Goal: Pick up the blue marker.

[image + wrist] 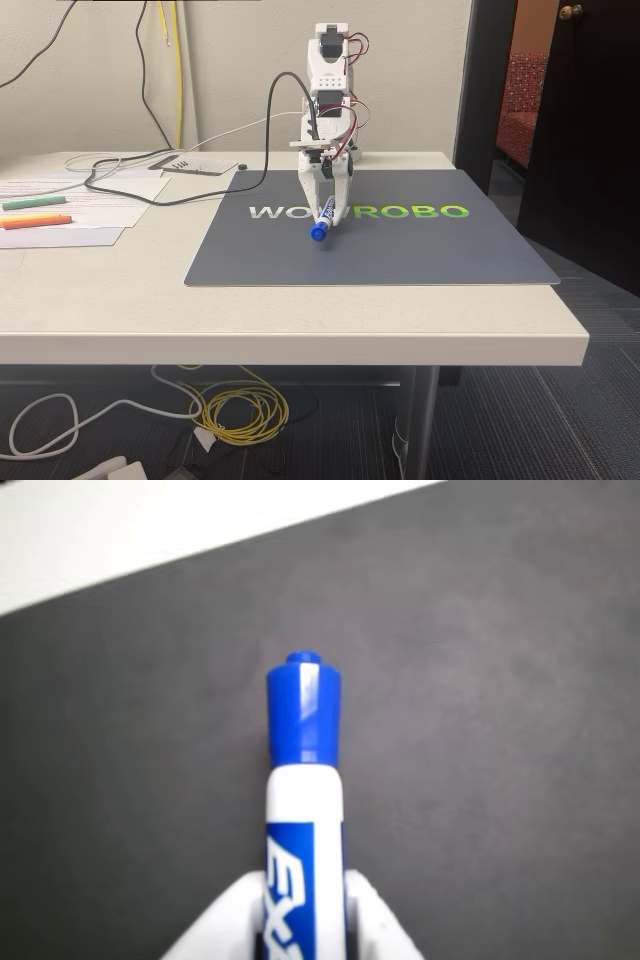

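Arm bent downward, tool (pixel 326 218) clamped on blue marker (pixel 322 224)

The fixed view faces the table (pixel 300 300) front-on; the wrist view looks down close (both share the grey mat (pixel 400 250)).

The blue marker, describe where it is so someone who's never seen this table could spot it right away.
On the dark grey mat, below its white and green lettering, the white gripper grips the blue marker, blue cap pointing toward the mat's front edge. The green marker and orange marker lie on papers far left.

the grey mat (pixel 420 250) reads "wow robo"; the blue marker (pixel 303 810) shows "ex".
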